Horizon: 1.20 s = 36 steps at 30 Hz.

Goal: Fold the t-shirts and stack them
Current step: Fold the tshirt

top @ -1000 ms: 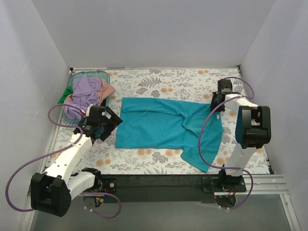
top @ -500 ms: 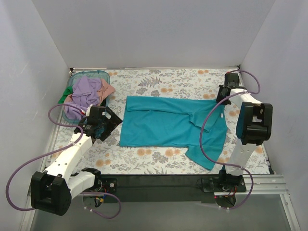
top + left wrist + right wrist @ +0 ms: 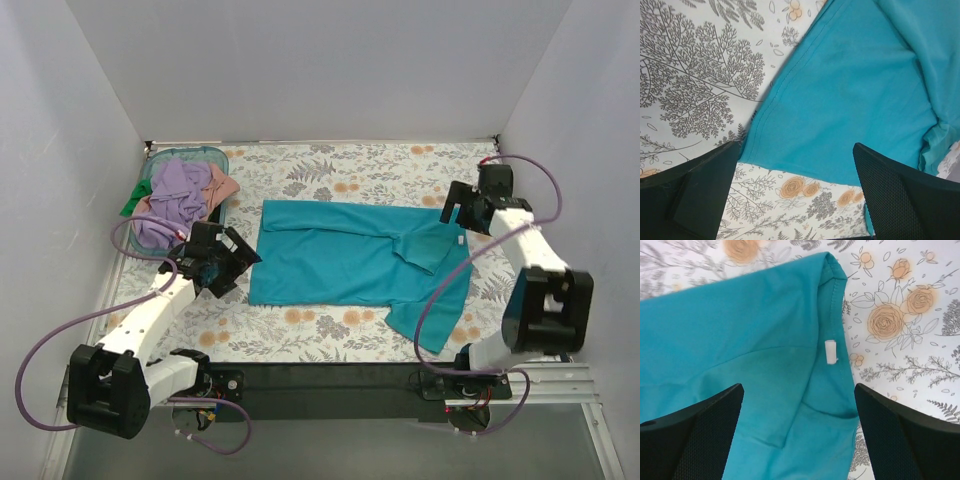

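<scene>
Bright, soft, even light from overhead, no glare anywhere you look. Your top view is sharp except for your right arm, which is blurred by motion. Your left wrist view is crisp on the teal t-shirt point(image 3: 850, 90), with a thin shadow along its hem around 9 o'clock; the right one is blurred toward its left side. The fingers point(image 3: 695, 195) of your left gripper point(image 3: 795, 145) at 7 o'clock look slightly soft.

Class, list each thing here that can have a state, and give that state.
teal t-shirt: spread out flat, mostly unfolded, not gripped.
heap of shirts: crumpled, unfolded, in the basket.
basket: filled with shirts.
left gripper: open, over the teal t-shirt's hem corner.
right gripper: open, over its collar.
</scene>
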Motion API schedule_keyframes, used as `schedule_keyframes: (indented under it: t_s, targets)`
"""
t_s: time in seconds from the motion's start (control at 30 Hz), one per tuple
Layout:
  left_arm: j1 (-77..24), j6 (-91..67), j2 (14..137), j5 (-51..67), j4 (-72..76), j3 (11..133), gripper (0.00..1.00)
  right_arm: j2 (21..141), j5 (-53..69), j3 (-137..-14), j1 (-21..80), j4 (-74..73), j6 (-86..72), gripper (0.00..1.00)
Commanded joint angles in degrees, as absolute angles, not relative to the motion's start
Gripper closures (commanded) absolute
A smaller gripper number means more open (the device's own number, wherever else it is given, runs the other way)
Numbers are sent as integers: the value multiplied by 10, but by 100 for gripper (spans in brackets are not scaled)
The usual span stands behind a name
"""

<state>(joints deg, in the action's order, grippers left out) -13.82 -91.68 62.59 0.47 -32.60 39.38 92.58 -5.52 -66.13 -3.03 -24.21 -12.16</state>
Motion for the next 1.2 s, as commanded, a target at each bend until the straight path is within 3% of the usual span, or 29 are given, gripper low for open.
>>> schedule_keyframes:
  t_s: [0.0,0.23,0.47,0.57,0.6,0.7,0.83,1.07,1.17]
  targets:
    - [-138,-912,633,51,-327,366,2,792,-19,-552,-32,-267,-156,2]
    - [-138,-927,635,85,-302,308,5,555,32,-369,-23,-309,-170,2]
    - [-138,-933,640,83,-267,273,27,468,12,-333,49,-374,-190,2]
    - [-139,-935,657,78,-259,272,45,454,-14,-332,117,-387,-239,2]
    - [-139,-933,663,76,-259,275,55,453,-31,-331,159,-387,-267,1]
    - [-139,-933,682,65,-259,280,62,459,-71,-330,233,-402,-321,2]
    - [-138,-932,686,64,-256,279,100,468,-100,-329,318,-427,-380,2]
    - [-139,-931,652,40,-255,278,100,521,-153,-359,499,-546,-486,1]
    - [-138,-933,644,35,-254,276,100,535,-164,-346,522,-567,-511,2]
